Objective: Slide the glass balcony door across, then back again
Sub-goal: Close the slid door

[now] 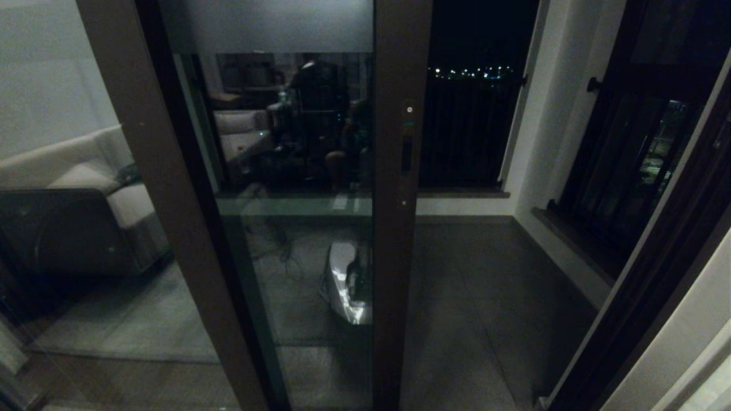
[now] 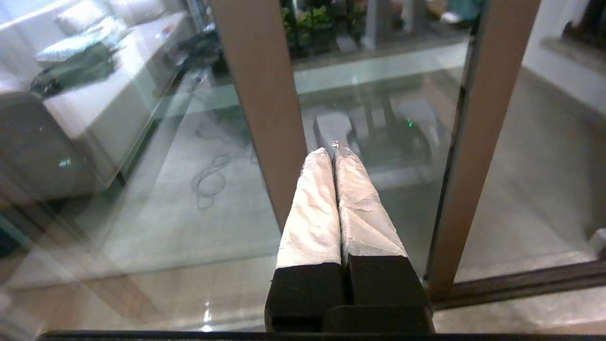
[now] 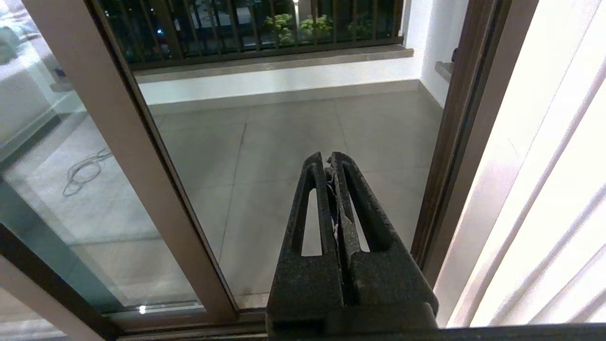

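Note:
The glass balcony door (image 1: pixel 400 257) stands partway across, its brown stile upright in the middle of the head view. A slim black handle (image 1: pixel 406 154) is set into the stile, and a frosted band (image 1: pixel 268 25) runs across the top. Neither gripper shows in the head view. My left gripper (image 2: pixel 334 150) has white-wrapped fingers and is shut on nothing. It points at the glass just short of the door's stile (image 2: pixel 478 142), without touching it. My right gripper (image 3: pixel 327 158) is black, shut and empty. It faces the open gap beside the stile (image 3: pixel 118 142).
The fixed panel's brown post (image 1: pixel 160 188) slants at the left, with a sofa (image 1: pixel 74 171) behind its glass. Right of the stile lie the tiled balcony floor (image 1: pixel 474 285), a dark railing (image 1: pixel 468 131), a barred window (image 1: pixel 628 160) and the dark door jamb (image 1: pixel 657 274). A cable (image 2: pixel 208 175) loops on the floor.

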You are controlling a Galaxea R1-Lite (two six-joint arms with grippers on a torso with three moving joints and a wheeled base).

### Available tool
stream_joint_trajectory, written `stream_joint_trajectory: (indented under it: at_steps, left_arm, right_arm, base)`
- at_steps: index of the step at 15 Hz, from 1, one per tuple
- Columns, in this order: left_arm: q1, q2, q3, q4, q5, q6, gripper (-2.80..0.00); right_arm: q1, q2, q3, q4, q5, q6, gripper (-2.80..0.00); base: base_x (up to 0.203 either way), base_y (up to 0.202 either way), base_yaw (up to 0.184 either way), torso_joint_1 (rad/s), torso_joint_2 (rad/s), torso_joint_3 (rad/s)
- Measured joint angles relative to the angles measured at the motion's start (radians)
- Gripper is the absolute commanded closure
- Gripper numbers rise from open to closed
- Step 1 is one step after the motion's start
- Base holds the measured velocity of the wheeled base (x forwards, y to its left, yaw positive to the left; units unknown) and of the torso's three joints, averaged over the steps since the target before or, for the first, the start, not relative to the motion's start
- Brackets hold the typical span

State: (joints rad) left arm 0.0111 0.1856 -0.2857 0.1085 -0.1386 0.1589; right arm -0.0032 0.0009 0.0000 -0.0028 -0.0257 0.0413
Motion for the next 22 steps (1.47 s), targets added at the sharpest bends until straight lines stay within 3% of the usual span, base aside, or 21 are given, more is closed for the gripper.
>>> stream_joint_trajectory:
  at_steps: [5, 7, 9, 22]
  left_arm:
    - [-0.005, -0.112, 0.174, 0.0, 0.07, 0.015, 0.0]
    - [-0.007, -0.155, 0.234, -0.01, 0.095, -0.016, 0.0]
    - [-0.008, -0.174, 0.247, -0.019, 0.098, -0.043, 0.0]
    - [-0.01, -0.187, 0.255, -0.015, 0.099, -0.052, 0.0]
  right_arm:
    - [0.0, 0.0, 0.0, 0.0, 0.0, 0.0, 0.0]
    - [0.0, 0.0, 0.0, 0.0, 0.0, 0.0, 0.0]
    - [0.0, 0.0, 0.0, 0.0, 0.0, 0.0, 0.0]
    - [0.0, 0.0, 0.0, 0.0, 0.0, 0.001, 0.0]
  base:
    - [0.0, 0.0, 0.0, 0.0, 0.0, 0.0]
    - [0.0, 0.0, 0.0, 0.0, 0.0, 0.0]
    - [0.0, 0.0, 0.0, 0.0, 0.0, 0.0]
    - [0.0, 0.0, 0.0, 0.0, 0.0, 0.0]
